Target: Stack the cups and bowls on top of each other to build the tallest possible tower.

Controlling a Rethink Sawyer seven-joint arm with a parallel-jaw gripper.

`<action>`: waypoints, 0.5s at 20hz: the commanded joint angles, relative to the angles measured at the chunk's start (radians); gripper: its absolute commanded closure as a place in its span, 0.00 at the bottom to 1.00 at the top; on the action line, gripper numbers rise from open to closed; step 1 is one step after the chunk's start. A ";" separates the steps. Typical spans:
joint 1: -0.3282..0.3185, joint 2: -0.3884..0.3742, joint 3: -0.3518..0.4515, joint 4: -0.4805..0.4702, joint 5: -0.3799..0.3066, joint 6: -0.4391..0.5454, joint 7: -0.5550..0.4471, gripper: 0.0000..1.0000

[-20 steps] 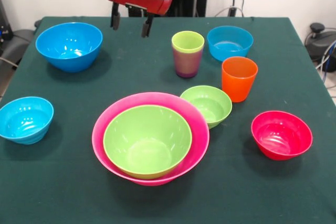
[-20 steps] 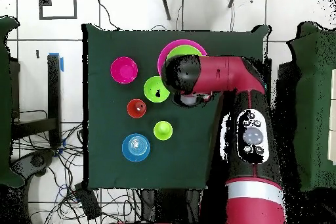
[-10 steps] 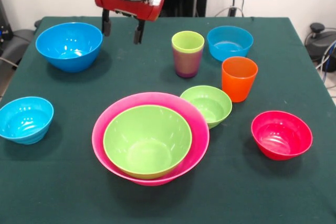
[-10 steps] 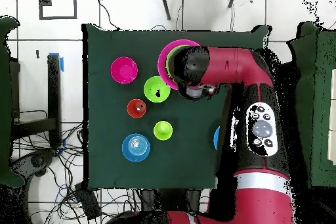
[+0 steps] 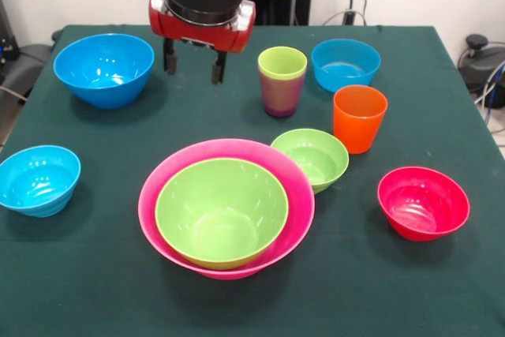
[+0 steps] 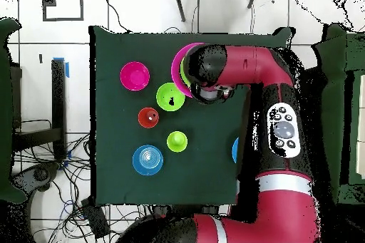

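My gripper (image 5: 194, 69): fingers apart, empty, above the table.
Large blue bowl (image 5: 103, 69): likely light, stiff, slippery; pinch its rim.

Bare cloth beneath gripper (image 5: 192, 68), fingers spread, between large blue bowl (image 5: 103, 69) and lime cup (image 5: 282, 80). Nested pink bowl (image 5: 226, 207) blocks table (image 5: 442, 69) centre. Orange cup (image 5: 359, 118) just beside small green bowl (image 5: 311, 159). Open cloth along near edge.

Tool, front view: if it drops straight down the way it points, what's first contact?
Probably bare tablecloth. The tool hangs open and empty, fingers down, between the large blue bowl and the lime green cup. Depth is uncertain.
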 commanded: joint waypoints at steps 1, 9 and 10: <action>-0.012 0.058 0.142 -0.030 -0.083 0.107 -0.414 0.00; -0.005 0.068 0.170 -0.078 -0.096 0.197 -0.476 0.00; -0.007 0.068 0.175 -0.077 -0.096 0.197 -0.488 0.00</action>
